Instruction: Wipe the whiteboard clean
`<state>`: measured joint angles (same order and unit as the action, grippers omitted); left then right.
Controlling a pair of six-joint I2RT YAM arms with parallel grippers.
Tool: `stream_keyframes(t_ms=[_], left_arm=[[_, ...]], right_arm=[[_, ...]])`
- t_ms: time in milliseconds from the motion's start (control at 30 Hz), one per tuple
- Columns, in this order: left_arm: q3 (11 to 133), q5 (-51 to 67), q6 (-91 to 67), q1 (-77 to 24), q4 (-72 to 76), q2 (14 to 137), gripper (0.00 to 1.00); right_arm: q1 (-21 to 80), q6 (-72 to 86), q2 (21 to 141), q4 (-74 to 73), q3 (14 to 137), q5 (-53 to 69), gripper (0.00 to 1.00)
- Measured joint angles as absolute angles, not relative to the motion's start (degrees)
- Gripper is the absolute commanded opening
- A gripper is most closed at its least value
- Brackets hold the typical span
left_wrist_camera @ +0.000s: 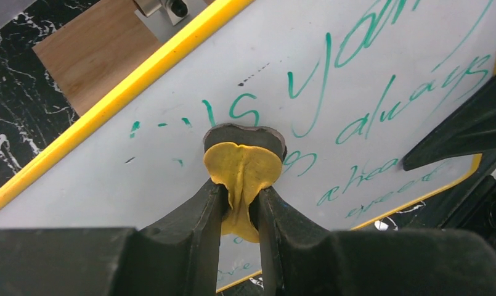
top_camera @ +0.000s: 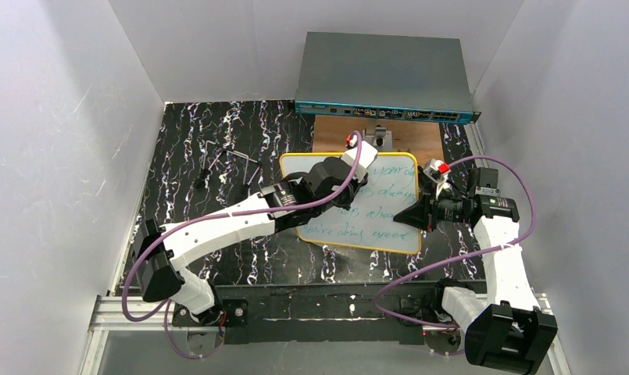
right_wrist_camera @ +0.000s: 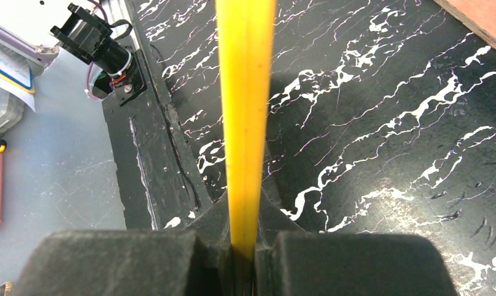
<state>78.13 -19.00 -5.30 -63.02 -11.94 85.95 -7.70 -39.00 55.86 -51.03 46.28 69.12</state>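
Note:
The whiteboard with its yellow rim is held up above the table, tilted, and carries green handwriting. My left gripper is shut on a yellow eraser, whose dark felt face is pressed on the board near its upper middle. Only faint green flecks show left of the eraser. From above, the left gripper covers the board's left half. My right gripper is shut on the board's right edge; in the right wrist view the yellow rim runs straight between its closed jaws.
A brown wooden board with a small metal fixture lies just behind the whiteboard. A grey network switch stands at the back. Thin metal tools lie on the black marbled mat at left. White walls enclose the sides.

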Motion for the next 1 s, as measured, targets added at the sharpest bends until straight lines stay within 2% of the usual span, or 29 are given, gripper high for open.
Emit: stream_keyframes(t_ms=[467, 1000], left_arm=[[75.37, -20.49, -7.64, -54.72, -12.49, 81.21, 0.0], [76.25, -19.79, -6.96, -63.4, -10.72, 85.14, 0.0]], right_arm=[[-7.75, -37.69, 55.86, -50.98, 46.28, 68.77, 0.01], [-7.64, -39.2, 55.86, -51.05, 46.28, 69.14, 0.01]])
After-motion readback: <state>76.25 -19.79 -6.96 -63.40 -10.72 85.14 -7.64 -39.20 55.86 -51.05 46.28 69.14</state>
